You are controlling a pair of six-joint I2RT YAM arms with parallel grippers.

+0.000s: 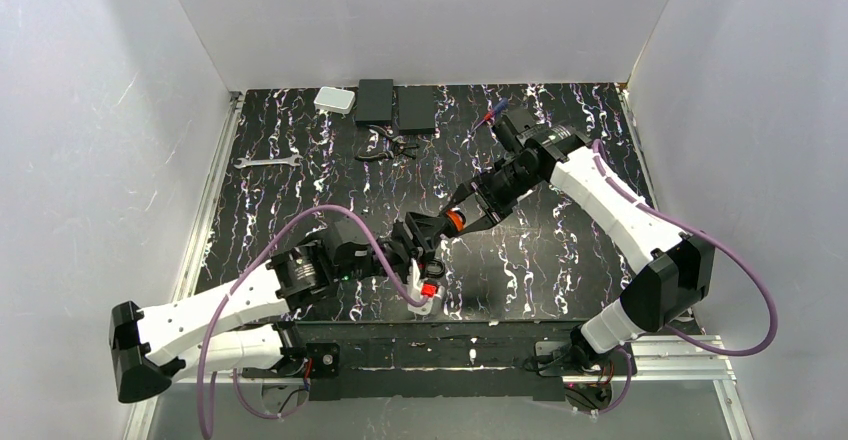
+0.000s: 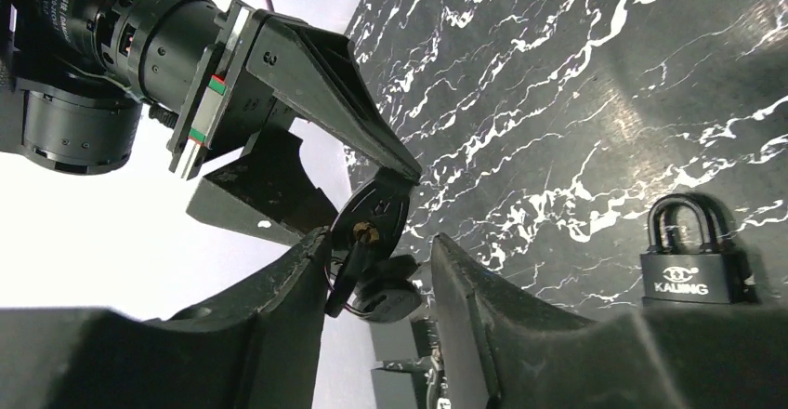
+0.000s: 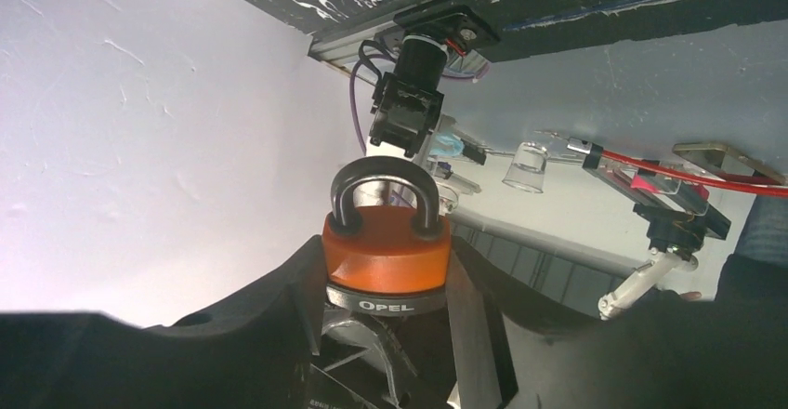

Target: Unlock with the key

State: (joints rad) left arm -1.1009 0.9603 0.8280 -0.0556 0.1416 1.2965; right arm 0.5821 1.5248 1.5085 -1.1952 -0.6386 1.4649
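Orange casing marks the lock (image 3: 386, 242) that the right claw (image 3: 383, 283) pinches by its body. It is held above the middle of the bench (image 1: 560, 250), shackle toward the right wrist and keyhole end toward the left arm. We judge it is held up so that the keyhole is free to reach.

The key (image 2: 379, 290) hangs at that brass keyhole, a dark head on a thin ring, and appears to be seated in it. Its colour does not read from the left wrist. The left claw (image 2: 378, 246) stands spread on either side of the key and is not squeezing it. Its near finger may brush the head, while a gap shows at the other. We take the key to be in, and the turn not yet shown.

A black lock (image 2: 692, 274) lies flat on the bench just beside the left claw, apart from the work.

The bench is black with white veining and has metal rails along its left and near edges. White walls (image 1: 100, 110) close the left, far and right sides. At the far edge lie a wrench (image 1: 268, 162), pliers (image 1: 385, 148), a screwdriver (image 1: 492, 114), a white box (image 1: 334, 100) and two black boxes (image 1: 375, 100).
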